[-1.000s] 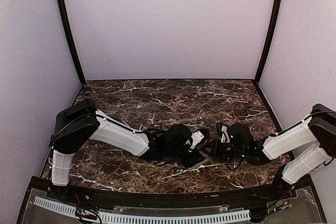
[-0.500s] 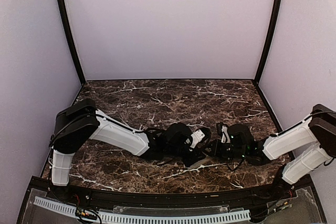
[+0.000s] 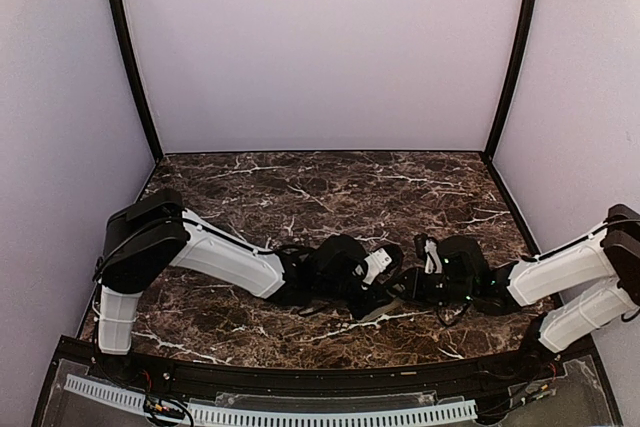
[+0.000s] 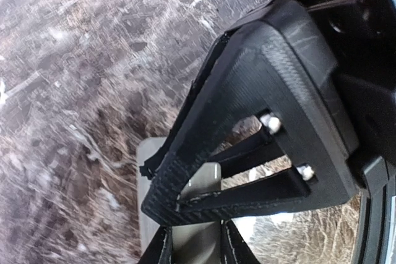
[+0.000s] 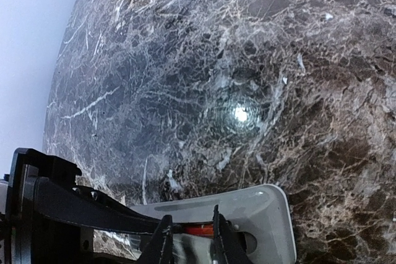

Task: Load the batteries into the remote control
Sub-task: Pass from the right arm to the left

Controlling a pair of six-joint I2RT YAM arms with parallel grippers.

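Though reduced from overhead to one dark knot near the front middle of the marble table, can pick out the left gripper and the right gripper nearly tip to tip, both low over the stone; can pick out, too, the remote control as a pale sliver just below them, on or barely above the marble, cannot tell which.

From the left wrist: own two fingertips set against the long sides of the remote control, one on each edge, so pinching it across its width; across the pale body, the right gripper's black latticed finger, its tip down over the upper face.

From the right wrist: rounded end of the remote control poking out to the right of the own fingertips, low against the marble; between those tips only a narrow gap, filled by a reddish battery at the remote control's near edge; cannot tell whether squeezed or merely flanked, nor whether seated in the remote control or just over it; at lower left of that view, black frame of the left gripper, close beside the pale body.
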